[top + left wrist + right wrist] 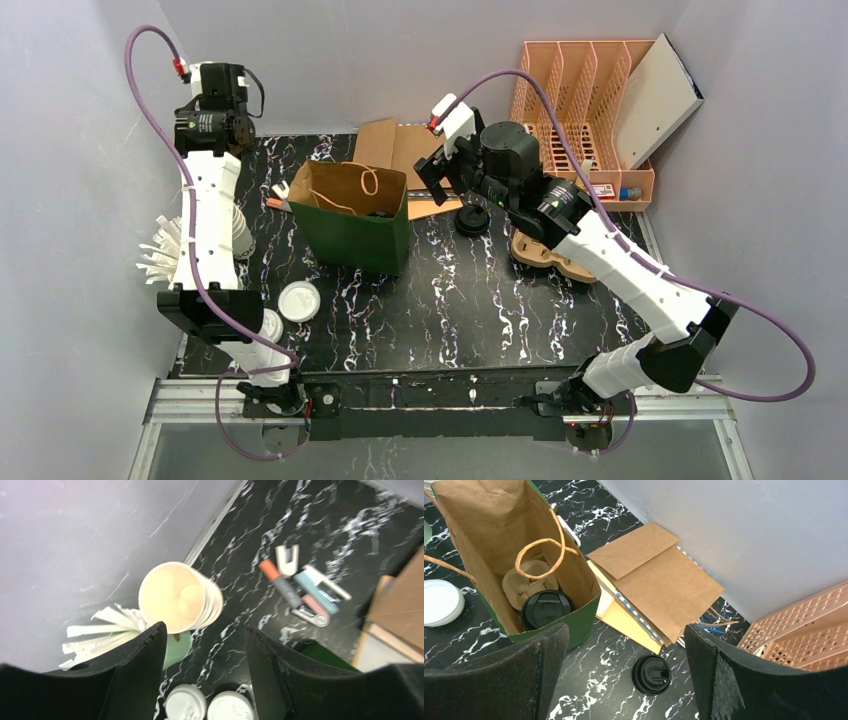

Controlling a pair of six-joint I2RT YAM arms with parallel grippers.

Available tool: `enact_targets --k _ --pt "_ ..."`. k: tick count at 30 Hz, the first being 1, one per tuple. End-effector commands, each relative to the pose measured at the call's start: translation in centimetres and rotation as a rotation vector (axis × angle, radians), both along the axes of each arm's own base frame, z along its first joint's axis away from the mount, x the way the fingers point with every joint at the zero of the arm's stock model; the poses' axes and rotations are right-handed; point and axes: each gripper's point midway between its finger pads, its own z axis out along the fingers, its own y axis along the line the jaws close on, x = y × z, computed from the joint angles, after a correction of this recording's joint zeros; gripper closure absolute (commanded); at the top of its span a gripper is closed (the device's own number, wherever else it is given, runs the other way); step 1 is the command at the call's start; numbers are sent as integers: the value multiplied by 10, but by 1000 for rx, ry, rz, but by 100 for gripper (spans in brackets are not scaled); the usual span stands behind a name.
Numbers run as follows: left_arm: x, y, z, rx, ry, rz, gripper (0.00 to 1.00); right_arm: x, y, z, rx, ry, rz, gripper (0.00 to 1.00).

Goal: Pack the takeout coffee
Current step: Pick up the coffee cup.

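Note:
The green paper bag (pixel 350 235) stands open at the middle back of the table. Inside it a coffee cup with a black lid (pixel 546 609) sits in a brown cardboard carrier (pixel 529 580). My right gripper (pixel 626 635) hovers open and empty just right of the bag, above a loose black lid (pixel 651 674) that lies on the table. My left gripper (pixel 205 635) is open and empty, high over the back left corner. Below it are a stack of paper cups (pixel 175 597) and two white lids (pixel 185 702).
Flat brown bags (pixel 659 580) lie behind the green bag. An orange file rack (pixel 585 100) fills the back right corner, with cardboard carriers (pixel 545 255) in front of it. White paper sleeves (pixel 95 630) fan out by the cups. Pens and small items (pixel 300 587) lie at the back left.

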Motion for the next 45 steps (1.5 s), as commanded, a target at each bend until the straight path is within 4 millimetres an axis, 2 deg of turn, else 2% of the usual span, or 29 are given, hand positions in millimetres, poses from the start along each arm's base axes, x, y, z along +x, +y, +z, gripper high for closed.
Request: enact_targets --k 1,7,10,14,21,28,37,41,45 --pt "-29 35 -15 29 49 155 44 -1 6 8 34 47 3 7" --pt "-46 55 -49 -25 89 202 51 -1 15 -2 13 89 34 8" --pt "-45 57 -60 -50 96 197 56 -1 17 -4 10 101 36 9" --pt "-43 57 -72 -76 105 200 68 -2 16 -7 -3 120 38 10" --pt "-32 52 -89 -130 98 169 65 -7 20 -10 -9 138 57 11" --pt "-17 49 -100 -154 95 144 69 -7 27 -13 -14 148 85 11" --pt "-10 49 -114 -164 122 138 69 -7 31 -14 -15 154 96 12" --pt "-10 50 -117 -159 132 144 71 -6 31 -13 -14 150 94 12" --pt "-10 51 -120 -157 141 144 78 -7 30 -15 -18 154 95 12"
